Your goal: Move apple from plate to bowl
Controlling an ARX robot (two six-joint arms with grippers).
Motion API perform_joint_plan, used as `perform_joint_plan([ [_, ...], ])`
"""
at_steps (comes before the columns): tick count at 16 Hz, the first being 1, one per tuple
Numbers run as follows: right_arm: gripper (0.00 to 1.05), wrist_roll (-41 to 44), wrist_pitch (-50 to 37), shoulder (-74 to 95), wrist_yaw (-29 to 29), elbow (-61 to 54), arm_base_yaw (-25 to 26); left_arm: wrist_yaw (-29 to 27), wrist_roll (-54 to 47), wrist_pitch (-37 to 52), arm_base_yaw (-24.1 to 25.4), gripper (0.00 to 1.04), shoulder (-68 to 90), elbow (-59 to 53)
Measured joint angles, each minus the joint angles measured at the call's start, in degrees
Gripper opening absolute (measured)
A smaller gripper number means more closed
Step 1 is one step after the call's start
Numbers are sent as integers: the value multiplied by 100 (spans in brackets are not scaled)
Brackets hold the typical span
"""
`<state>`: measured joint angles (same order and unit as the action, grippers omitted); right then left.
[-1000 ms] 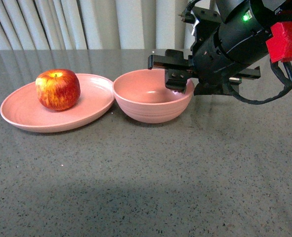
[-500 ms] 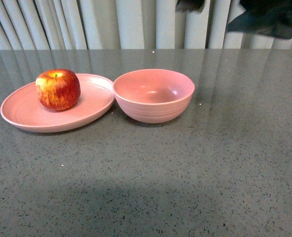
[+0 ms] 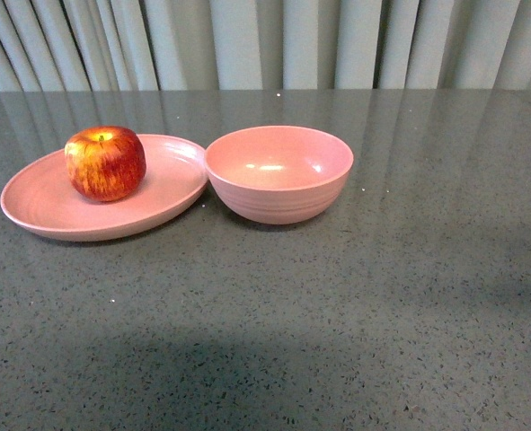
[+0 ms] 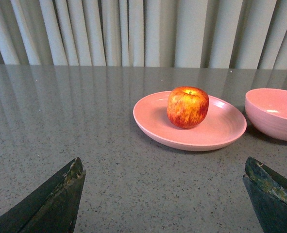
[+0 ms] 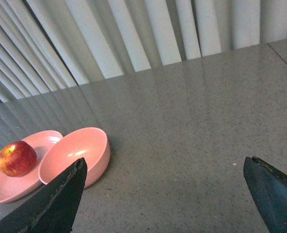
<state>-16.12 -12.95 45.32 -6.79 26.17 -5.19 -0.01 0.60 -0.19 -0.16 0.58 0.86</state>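
On the grey speckled table (image 3: 355,305) stood three things in all: one plate (image 3: 40,202), one bowl (image 3: 278,193) and one apple (image 3: 105,162). A pale pleated curtain (image 3: 247,45) hung beyond the far edge, at 12 o'clock.

Seen from the front, the single pink plate lay at 9 o'clock from the bowl. Their rims were so close that I could not tell whether they touched. The one apple sat upright near the middle of the plate, its stem and yellow patch facing up, so it too was at 9 o'clock from the bowl and not yet in it. The bowl stood upright, with a bright glint on its inner wall.

Two grippers were in view, one in each wrist camera, and each had two dark jaws. The left gripper (image 4: 162,165) was released, its jaws spread wide with only bare table between them. Beyond it were the apple (image 4: 188,107), the plate (image 4: 206,138) and part of the bowl (image 4: 274,114).

The right gripper (image 5: 163,161) was likewise released and held nothing, its jaws wide apart above the table. Its camera showed the bowl (image 5: 75,153), the plate (image 5: 5,189) and the apple (image 5: 16,158), the bowl partly hidden behind the left jaw.
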Motion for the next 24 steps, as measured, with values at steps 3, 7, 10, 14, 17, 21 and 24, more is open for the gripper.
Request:
perform_joint_plan([
  [3, 70, 1088, 306, -1792, 632, -1019, 496, -2, 0, 0, 0, 98, 0, -2],
  [7, 11, 1499, 780, -3289, 678, -1818, 520, -2, 0, 0, 0, 98, 0, 0],
  [10, 2, 1561, 1349, -4089, 680, -2079, 520, 2, 0, 0, 0, 98, 0, -2],
  [14, 2, 1563, 1355, -4205, 680, -2260, 520, 0, 0, 0, 0, 98, 0, 0],
  [17, 2, 1565, 1338, -4256, 680, -2328, 520, 0, 2, 0, 0, 98, 0, 0],
  [21, 2, 1576, 1335, -4463, 675, -2542, 520, 9, -2, 0, 0, 98, 0, -2],
  [24, 2, 1576, 1329, -4509, 678, -2542, 520, -2, 0, -2, 0, 98, 0, 0],
])
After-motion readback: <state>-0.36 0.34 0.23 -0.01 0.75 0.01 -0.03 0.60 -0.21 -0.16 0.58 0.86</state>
